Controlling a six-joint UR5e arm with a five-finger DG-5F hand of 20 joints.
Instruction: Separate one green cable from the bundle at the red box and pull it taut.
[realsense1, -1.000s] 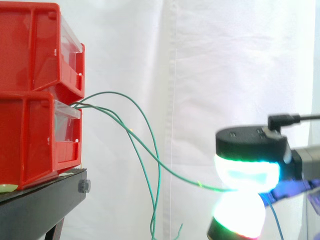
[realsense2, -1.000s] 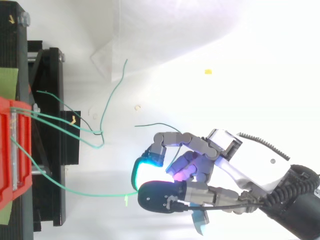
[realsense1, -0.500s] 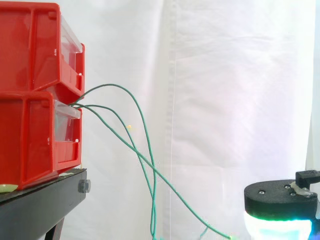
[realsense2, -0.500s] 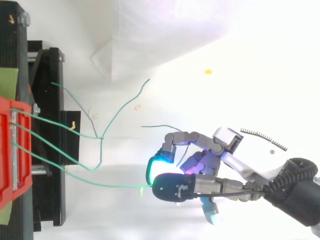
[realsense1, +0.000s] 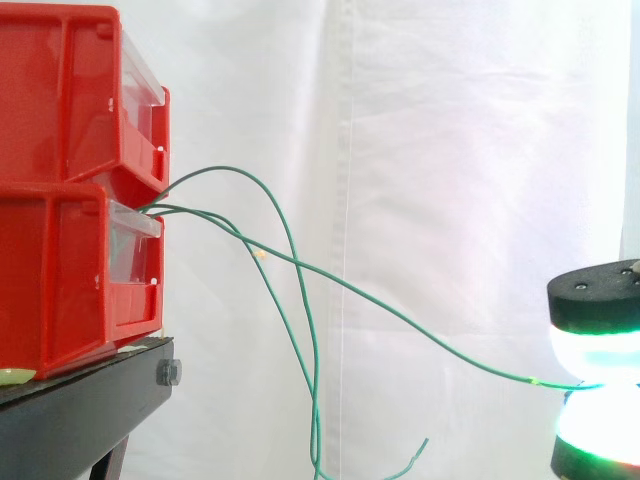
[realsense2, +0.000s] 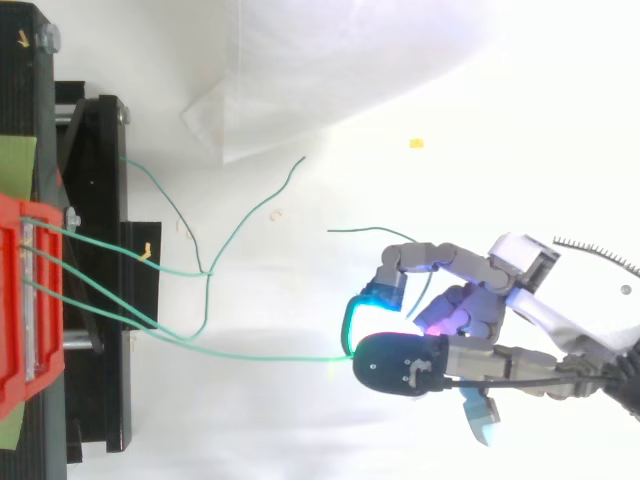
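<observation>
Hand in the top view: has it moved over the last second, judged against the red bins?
Yes. The hand has moved rightward, farther from the red bins, drawing out the green cable that it pinches.

**No legible writing is carried by the bins or the stand**

Two small yellow marks are seen from above on the black stand (realsense2: 100, 400). One (realsense2: 22, 38) sits near the stand's top corner, and the other (realsense2: 147, 243) is on the ledge that juts out from it. Both are too small to be read as a letter, a number or an arrow. A pale green patch (realsense2: 15, 160) is seen on the stand just beside the red bins (realsense1: 60, 190), and any print on it cannot be made out. The bins' red walls and clear fronts are shown plain in the side view.
</observation>
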